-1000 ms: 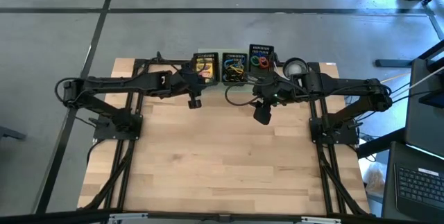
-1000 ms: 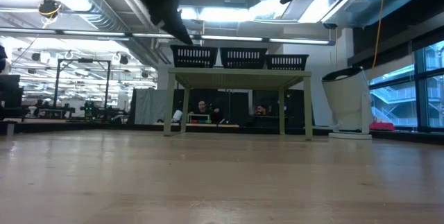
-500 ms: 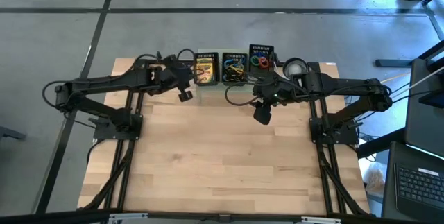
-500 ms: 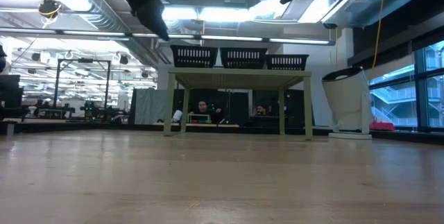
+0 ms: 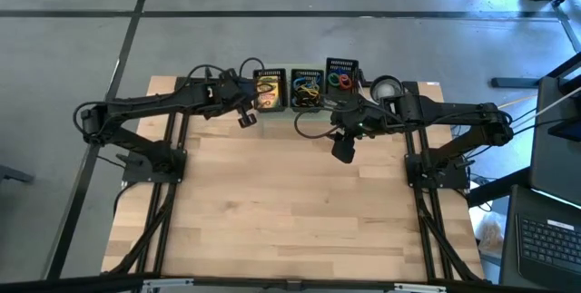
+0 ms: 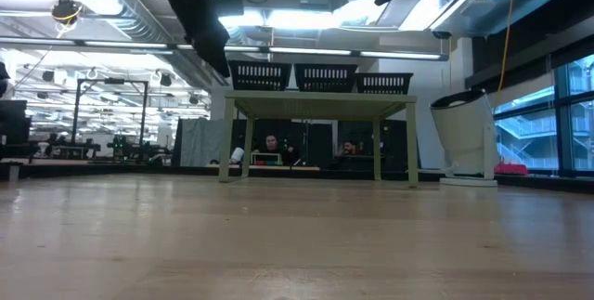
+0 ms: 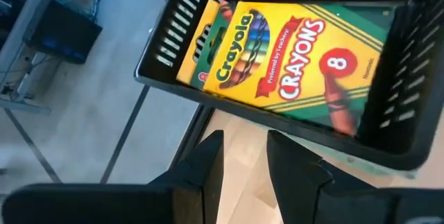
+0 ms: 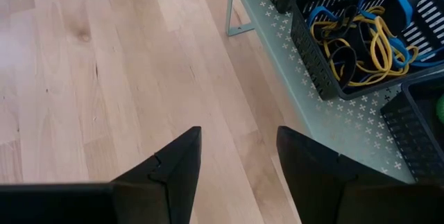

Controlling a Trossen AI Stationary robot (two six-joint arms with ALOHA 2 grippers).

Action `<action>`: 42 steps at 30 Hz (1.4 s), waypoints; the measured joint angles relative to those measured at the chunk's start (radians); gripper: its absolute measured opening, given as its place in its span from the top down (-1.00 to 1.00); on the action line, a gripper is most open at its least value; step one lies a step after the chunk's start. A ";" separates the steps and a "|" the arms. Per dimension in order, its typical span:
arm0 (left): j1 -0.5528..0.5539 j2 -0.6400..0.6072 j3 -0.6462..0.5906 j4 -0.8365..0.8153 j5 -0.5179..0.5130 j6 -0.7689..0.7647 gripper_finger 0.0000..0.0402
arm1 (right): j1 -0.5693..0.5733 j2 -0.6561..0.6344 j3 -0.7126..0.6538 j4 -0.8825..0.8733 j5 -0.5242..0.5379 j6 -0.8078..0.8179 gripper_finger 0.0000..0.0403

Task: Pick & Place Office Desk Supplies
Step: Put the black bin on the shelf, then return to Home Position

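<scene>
High view: left end effector [image 5: 245,121] hovering just beside the leftmost black mesh tray [image 5: 270,89]; right end effector [image 5: 342,151] over the wooden surface [image 5: 290,211], near the riser [image 5: 313,121].
Low view: three trays in a row atop the pale green riser [image 6: 320,107].
Left wrist view: fingers [image 7: 205,170] parted, empty; crayon box [image 7: 284,61] lying in the tray [image 7: 166,54].
Right wrist view: fingers [image 8: 177,172] spread, empty; yellow and blue rubber bands [image 8: 361,40] in the middle tray [image 8: 312,68].

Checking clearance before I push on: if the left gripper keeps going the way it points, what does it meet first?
Probably the near rim of the black mesh tray holding the crayon box; the left gripper sits open just short of it, though depth is unclear.
</scene>
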 joint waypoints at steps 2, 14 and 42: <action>0.004 0.000 0.000 0.011 0.001 0.012 0.49 | 0.000 0.000 0.000 0.000 0.000 0.000 0.05; 0.003 -0.012 0.000 0.032 -0.019 0.043 0.49 | 0.000 0.000 0.000 0.000 0.000 0.000 0.05; -0.341 -0.674 -0.447 0.069 0.073 -0.360 0.50 | 0.160 -0.020 -0.142 0.093 -0.019 -0.243 0.05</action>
